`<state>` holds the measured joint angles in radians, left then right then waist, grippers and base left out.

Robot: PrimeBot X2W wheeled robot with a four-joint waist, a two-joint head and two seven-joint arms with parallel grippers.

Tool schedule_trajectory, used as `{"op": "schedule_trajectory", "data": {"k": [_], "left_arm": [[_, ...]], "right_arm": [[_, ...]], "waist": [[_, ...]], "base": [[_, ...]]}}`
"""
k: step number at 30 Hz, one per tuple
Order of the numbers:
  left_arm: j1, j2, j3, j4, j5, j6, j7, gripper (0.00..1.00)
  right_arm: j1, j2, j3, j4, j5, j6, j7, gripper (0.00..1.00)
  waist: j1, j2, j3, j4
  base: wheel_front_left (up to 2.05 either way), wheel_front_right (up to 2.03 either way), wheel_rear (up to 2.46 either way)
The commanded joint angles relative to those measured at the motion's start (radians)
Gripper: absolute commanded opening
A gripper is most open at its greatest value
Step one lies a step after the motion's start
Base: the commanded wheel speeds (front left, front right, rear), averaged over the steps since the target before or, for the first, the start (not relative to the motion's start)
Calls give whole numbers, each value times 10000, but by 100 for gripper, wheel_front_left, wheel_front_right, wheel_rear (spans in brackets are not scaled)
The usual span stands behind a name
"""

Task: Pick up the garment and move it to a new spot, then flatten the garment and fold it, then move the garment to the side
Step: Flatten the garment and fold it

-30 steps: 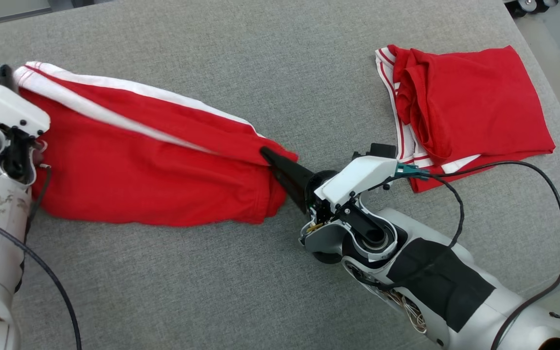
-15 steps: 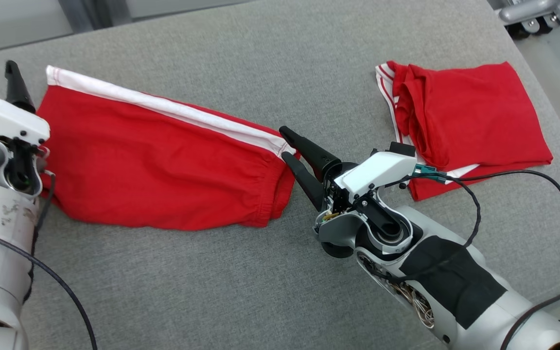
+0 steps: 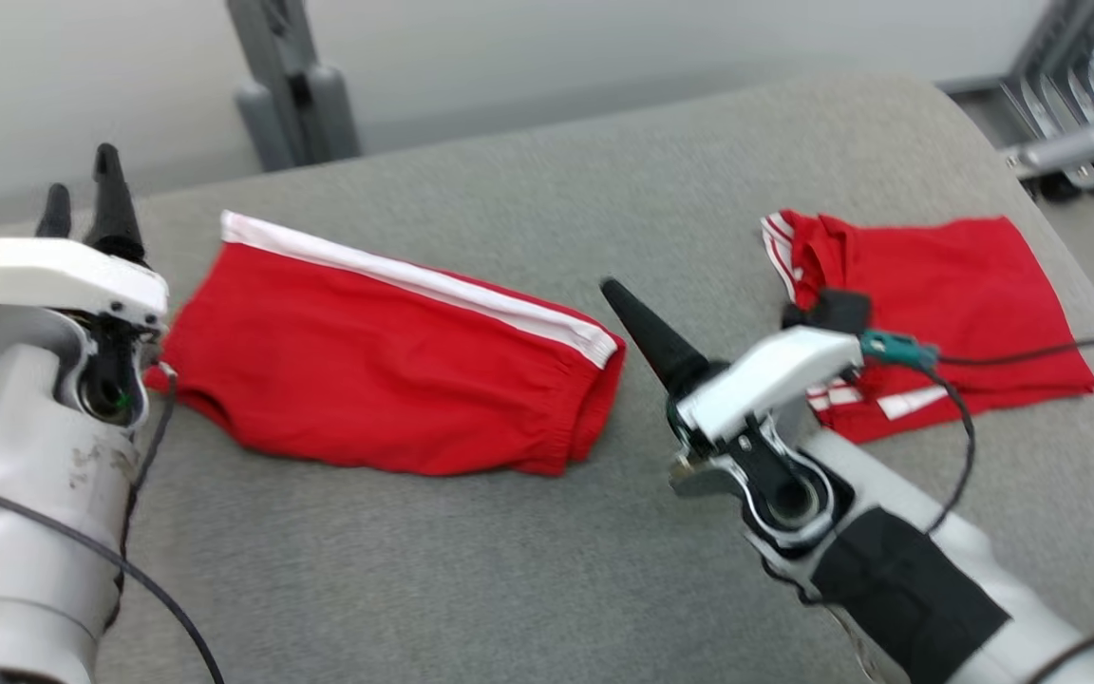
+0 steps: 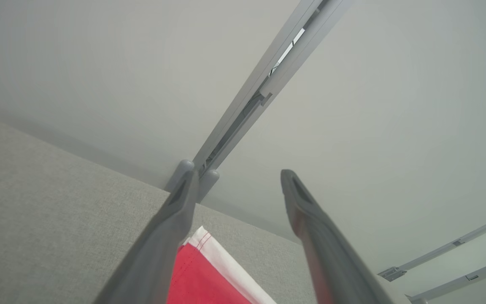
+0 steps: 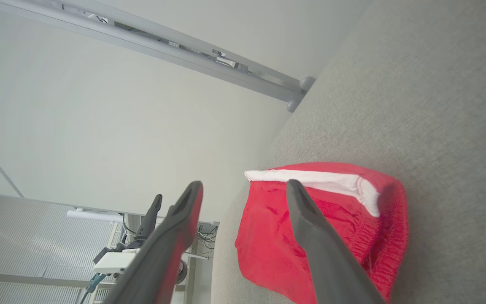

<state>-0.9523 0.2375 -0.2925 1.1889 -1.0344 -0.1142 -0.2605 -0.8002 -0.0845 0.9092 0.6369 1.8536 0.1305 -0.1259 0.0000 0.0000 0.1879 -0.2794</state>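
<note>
The garment (image 3: 395, 380), red shorts with a white side stripe, lies folded and flat on the grey table (image 3: 471, 579), left of centre. My left gripper (image 3: 82, 201) is raised just beyond the garment's left end, open and empty. In the left wrist view its fingers (image 4: 239, 175) stand apart above the garment's white-striped corner (image 4: 203, 274). My right gripper (image 3: 625, 302) hovers off the garment's right end. The right wrist view shows this gripper (image 5: 244, 185) open, with the garment (image 5: 336, 219) lying below and beyond it.
A second red garment (image 3: 946, 294) with white stripes lies folded at the table's right side, behind my right wrist. A grey post (image 3: 291, 85) rises behind the table's far edge. A metal frame (image 3: 1069, 123) stands off the right corner.
Both grippers have opened, let go of the garment's ends and lifted away. The garment now lies folded on the table. The head camera has tilted up.
</note>
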Motion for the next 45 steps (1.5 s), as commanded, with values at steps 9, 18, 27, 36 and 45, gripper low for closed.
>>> {"op": "schedule_trajectory", "data": {"k": [9,18,27,36,45], "left_arm": [[3041,-434,1487,-3610,2216,-144,-43,100],[6517,-1471,2984,-7234,4668,-169,-45,100],[8736,-1841,2890,-9281,5555,-176,-45,100],[9757,-1841,2112,-9578,6373,416,-46,100],[9674,-1836,1882,-9534,6851,825,-46,100]], "right_arm": [[1579,-1392,231,-387,-3508,5,-1393,100],[3726,-1557,-2297,-955,-5859,5,-1397,100],[5517,-1066,-4374,-1516,-7287,5,-1386,100],[6234,-741,-5453,-1901,-9164,5,-1389,100],[6568,-309,-6733,-2064,-12421,3,-1387,100]], "waist": [[0,0,-1718,1589],[0,0,-2133,2450],[0,0,-2326,2948],[0,0,-2342,3090],[0,0,-2303,3035]], "base": [[0,0,0],[0,0,0],[0,0,0],[0,0,0],[0,0,0]]}}
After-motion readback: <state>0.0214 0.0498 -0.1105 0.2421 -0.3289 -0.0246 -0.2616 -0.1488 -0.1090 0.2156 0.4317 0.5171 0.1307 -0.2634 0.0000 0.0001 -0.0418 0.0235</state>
